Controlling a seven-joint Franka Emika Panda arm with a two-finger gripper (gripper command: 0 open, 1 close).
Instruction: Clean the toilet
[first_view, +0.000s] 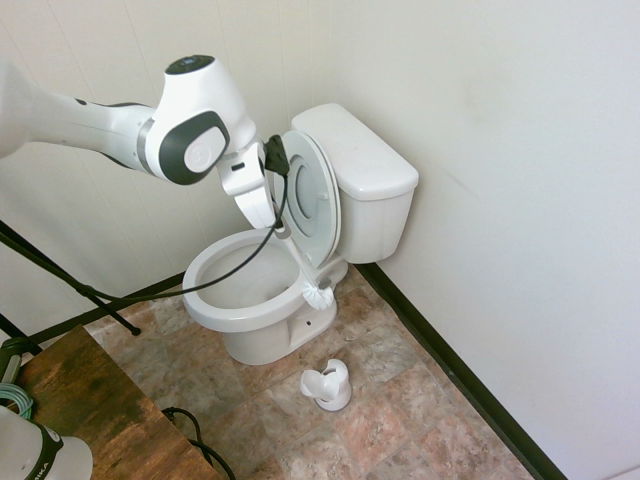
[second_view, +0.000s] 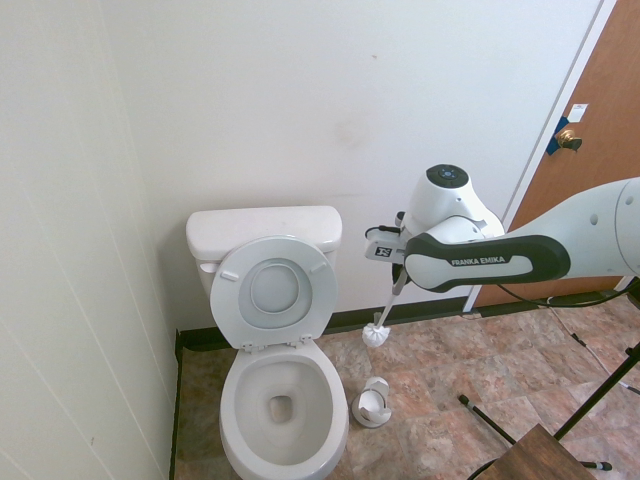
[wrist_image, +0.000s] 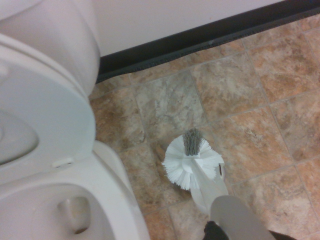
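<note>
Pincer (first_view: 279, 226) is closed around the toilet brush (second_view: 376, 334), lifted out of its holder (second_view: 372, 403), the 1 tool needed. Toilet (second_view: 284, 398) stands left of it in the second exterior view, lid up. Carrying comes now; next, swing left over the bowl, then lower the bristles.

The large white ceramic toilet (second_view: 283, 408) stands upright on the stone-patterned floor, its oval bowl uncovered, a little water at the bottom. The white ring seat lid leans back against the rectangular tank, whose flat lid is on. The tank stands near the pale wall.
</note>
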